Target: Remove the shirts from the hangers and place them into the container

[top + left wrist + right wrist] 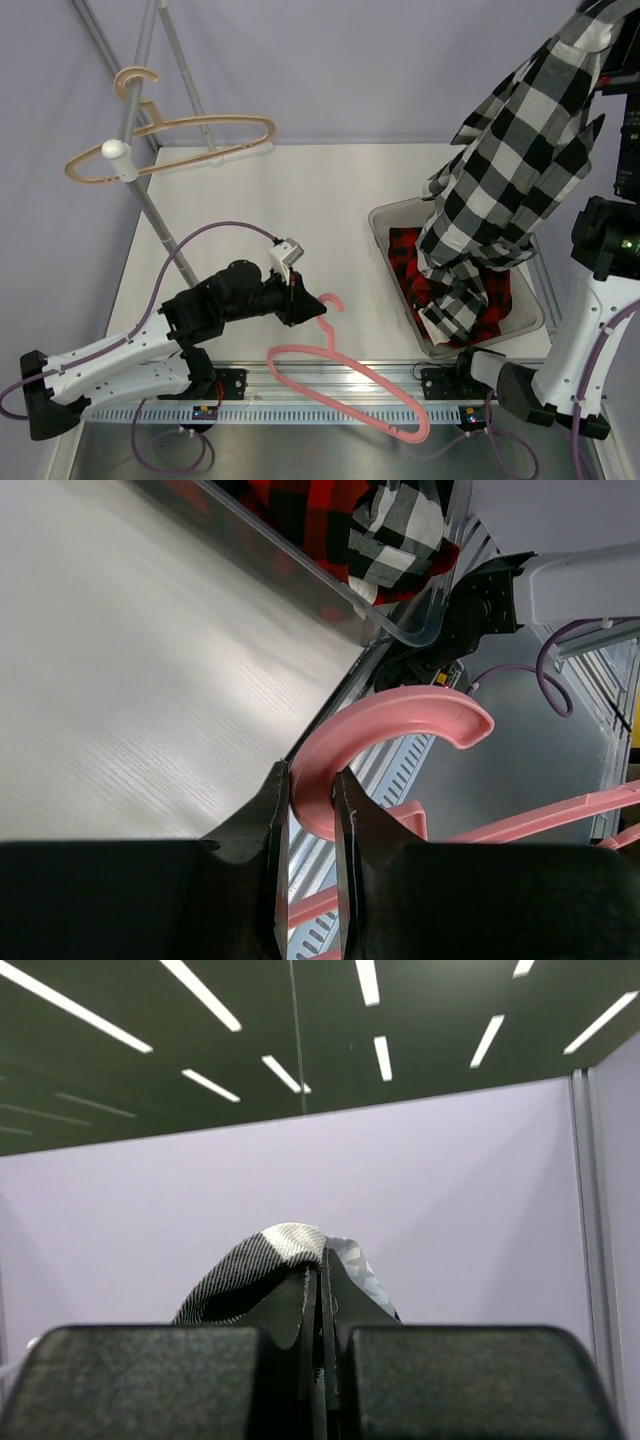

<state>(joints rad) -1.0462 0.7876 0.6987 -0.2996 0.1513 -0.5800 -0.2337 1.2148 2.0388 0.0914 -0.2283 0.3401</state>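
My left gripper (310,780) is shut on the hook of the pink hanger (400,720). That hanger (340,385) is held bare in the air above the table's near edge, with the left gripper (305,300) at its hook. Raised high at the right, my right gripper (322,1260) is shut on a fold of the black-and-white shirt (250,1265). This shirt (510,180) hangs down with its lower end in the container (385,215). The red-and-black shirt (415,265) lies in the container beneath it. An empty beige hanger (170,148) hangs on the rack at the back left.
The grey rack pole (165,235) slants across the table's left side, with a white knob (117,152) under the beige hanger. A slotted metal rail (340,395) runs along the near edge between the arm bases. Lilac walls close the back and sides.
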